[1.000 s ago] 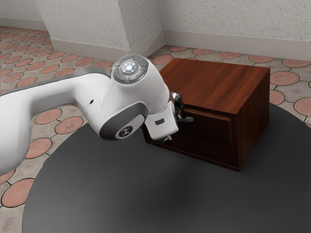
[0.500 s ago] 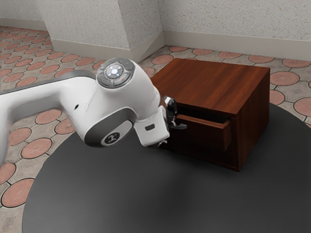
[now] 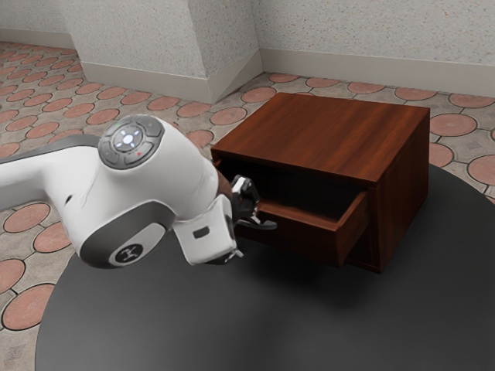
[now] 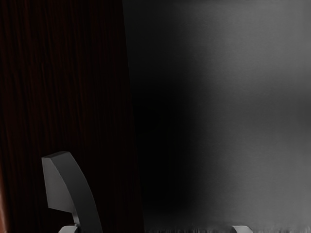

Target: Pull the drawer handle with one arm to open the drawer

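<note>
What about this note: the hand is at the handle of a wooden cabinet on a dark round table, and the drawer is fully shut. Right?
Not quite. The drawer is not shut: the exterior view shows it standing partly out of the cabinet. The rest holds: the hand is at the handle, and the cabinet stands on the dark round table.

Reddish-brown wood-grained cabinet (image 3: 325, 131) with matching drawer (image 3: 303, 232), dark grey handle (image 3: 265, 225) at the jaws, black gripper (image 3: 249, 210), white arm (image 3: 158, 182) with grey joint bands, matte charcoal round table (image 3: 278, 317), terracotta round-tiled floor (image 3: 46, 100) with pale grout, speckled off-white walls (image 3: 147, 31)
</note>
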Robot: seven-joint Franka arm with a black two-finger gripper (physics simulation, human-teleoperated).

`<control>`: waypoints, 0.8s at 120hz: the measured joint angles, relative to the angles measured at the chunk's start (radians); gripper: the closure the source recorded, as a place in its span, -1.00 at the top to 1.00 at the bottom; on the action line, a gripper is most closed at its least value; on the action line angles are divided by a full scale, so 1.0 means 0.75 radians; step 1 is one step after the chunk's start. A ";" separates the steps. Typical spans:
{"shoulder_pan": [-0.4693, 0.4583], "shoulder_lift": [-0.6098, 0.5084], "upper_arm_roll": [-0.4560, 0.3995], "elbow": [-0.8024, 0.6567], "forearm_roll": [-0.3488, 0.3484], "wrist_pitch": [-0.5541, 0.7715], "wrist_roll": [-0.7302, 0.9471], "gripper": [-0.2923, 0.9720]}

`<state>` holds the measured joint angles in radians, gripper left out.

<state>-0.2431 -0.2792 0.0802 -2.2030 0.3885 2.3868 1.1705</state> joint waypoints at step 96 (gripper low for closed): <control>0.623 -0.064 -0.374 0.851 -0.333 -0.962 -0.738 0.49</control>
<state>0.2242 -0.3270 -0.2006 -1.5650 0.1384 1.6651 0.6170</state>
